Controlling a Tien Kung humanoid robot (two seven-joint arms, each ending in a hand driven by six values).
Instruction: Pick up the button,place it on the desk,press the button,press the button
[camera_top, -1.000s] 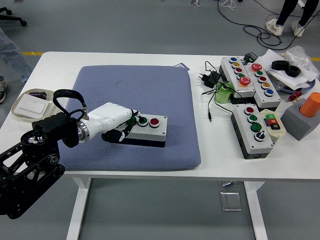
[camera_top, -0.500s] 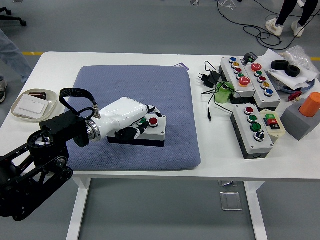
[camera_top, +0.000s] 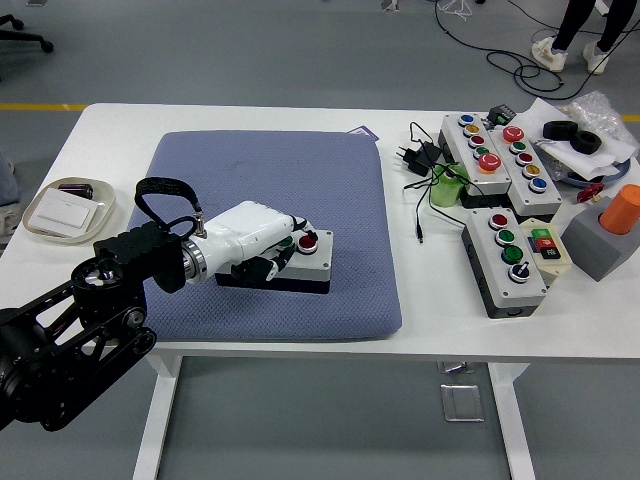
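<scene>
A grey button box (camera_top: 314, 264) with a red button (camera_top: 308, 240) and a green button (camera_top: 287, 241) lies on the blue mat (camera_top: 270, 170) on the white table (camera_top: 425, 300). My left hand (camera_top: 284, 246), white on a black arm, lies over the box's left half. Its fingers (camera_top: 297, 224) stretch flat across the top, above the green button and the edge of the red one. The thumb is tucked at the box's front side. The hand holds nothing. Any button further left on the box is hidden under it. My right arm is out of view.
Three more button boxes (camera_top: 505, 262) (camera_top: 478, 145) (camera_top: 524, 155) sit at the right, with a black plug and cables (camera_top: 420, 156) and a green object (camera_top: 447, 187) beside them. An orange cylinder on a grey block (camera_top: 620, 212) stands far right. A shallow tray (camera_top: 62, 210) sits at the left edge.
My left hand slid right along the box, from its left end to over the green button, then drew back slightly. The box stayed on the mat.
</scene>
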